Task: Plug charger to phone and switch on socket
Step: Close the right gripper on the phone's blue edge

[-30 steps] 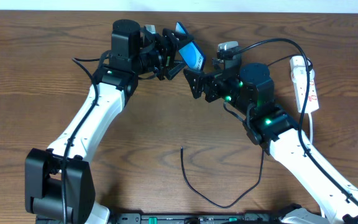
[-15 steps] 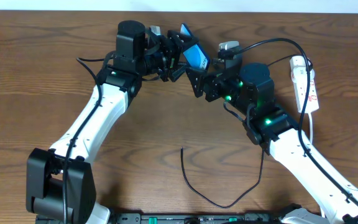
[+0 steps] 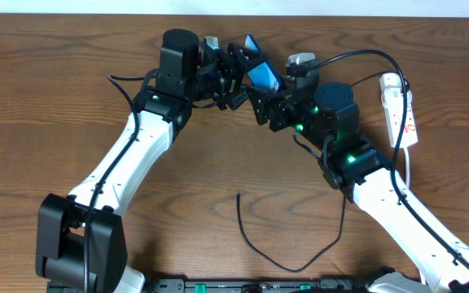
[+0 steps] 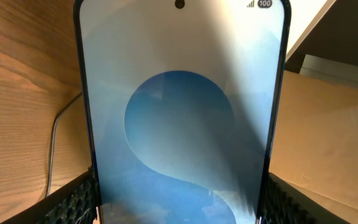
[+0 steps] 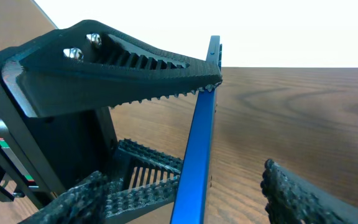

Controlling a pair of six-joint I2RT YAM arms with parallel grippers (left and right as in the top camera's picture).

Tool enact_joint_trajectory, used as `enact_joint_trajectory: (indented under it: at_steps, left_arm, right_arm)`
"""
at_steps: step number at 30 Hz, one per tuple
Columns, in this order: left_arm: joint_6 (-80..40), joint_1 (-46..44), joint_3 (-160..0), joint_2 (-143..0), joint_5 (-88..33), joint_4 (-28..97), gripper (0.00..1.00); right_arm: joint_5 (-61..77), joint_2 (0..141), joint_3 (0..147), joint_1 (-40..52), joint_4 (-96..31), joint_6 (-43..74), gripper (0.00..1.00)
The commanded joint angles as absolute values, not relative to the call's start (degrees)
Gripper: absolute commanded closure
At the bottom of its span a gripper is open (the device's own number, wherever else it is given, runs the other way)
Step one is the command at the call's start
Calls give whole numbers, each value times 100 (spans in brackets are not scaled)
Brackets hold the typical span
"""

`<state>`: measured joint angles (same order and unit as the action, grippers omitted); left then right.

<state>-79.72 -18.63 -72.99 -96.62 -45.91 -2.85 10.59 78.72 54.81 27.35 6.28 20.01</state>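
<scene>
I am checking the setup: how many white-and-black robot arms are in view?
2. The left white-and-black arm reaches from the bottom-left corner, the right arm from the bottom-right; none seems hidden.

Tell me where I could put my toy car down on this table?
Biggest bare wood: left of the left arm. Another patch lies between it and the right arm, above the tip of the charger. A strip sits right of the socket. Crowded up top, where the left gripper and right gripper meet around the phone.
</scene>
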Motion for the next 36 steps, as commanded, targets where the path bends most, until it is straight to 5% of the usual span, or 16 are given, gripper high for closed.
enact_joint_trajectory:
  at_steps: [1, 11, 22, 36]
  left_arm:
    - [-8003, -1874, -7432, -9548, -4600, -357, 93]
    - [-8003, -1874, -7432, -9548, -4602, -357, 93]
    - [-8003, -1874, -7432, -9548, -4604, -357, 93]
    - [-8003, -1874, -7432, -9548, -4604, -357, 93]
  right_arm:
    - [969, 7911, 5546, 2783, 644, 2012, 27]
    - [932, 7913, 5546, 2783, 644, 2014, 37]
    - [934, 7913, 5546, 2786, 642, 2014, 65]
    - [932, 7913, 5546, 2786, 644, 2012, 81]
